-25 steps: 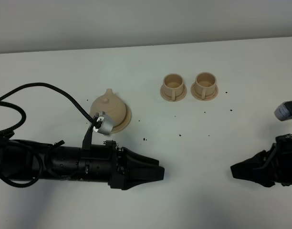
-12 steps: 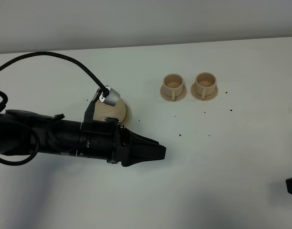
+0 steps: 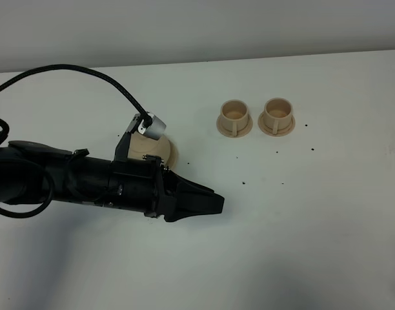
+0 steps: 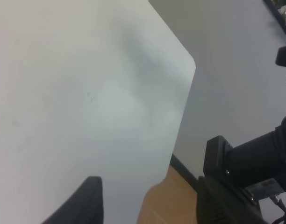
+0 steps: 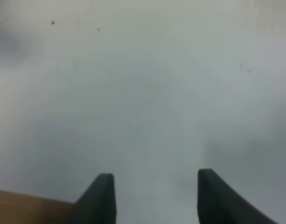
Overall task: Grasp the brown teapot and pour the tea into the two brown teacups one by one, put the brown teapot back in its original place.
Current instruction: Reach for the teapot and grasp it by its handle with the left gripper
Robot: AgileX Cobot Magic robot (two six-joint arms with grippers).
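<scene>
Start closest to you. Your right gripper (image 5: pixel 154 179) is out of the high view. Its wrist camera shows the jaws spread, with nothing between them and only bare table (image 5: pixel 143 93) beneath. Your left gripper (image 3: pixel 213 203) is held well above the left side of the table, pointing toward the middle. In its wrist view the jaws are also parted and empty.

Just behind that arm sits the brown teapot (image 3: pixel 152 148), on its wide saucer (image 3: pixel 172 157). The arm and its wrist camera hide most of it, so you see only a slice of the pale beige dome and the saucer's rim. The lid knob, spout and handle are hidden, so you cannot tell which way the handle faces.

Further back and to the right, well apart from the teapot, are the two brown teacups (image 3: pixel 234 116). They stand upright side by side on small matching saucers, and the second teacup (image 3: pixel 277 113) is just beside the first. Both interiors look pale, and no reddish tea shows in either, though at this size that is not certain. A few dark specks (image 3: pixel 243 183) dot the table in front of them.

By the look of it, nothing has been done yet. The teapot is ungrasped, and both pours and the return to the saucer are still to come.
</scene>
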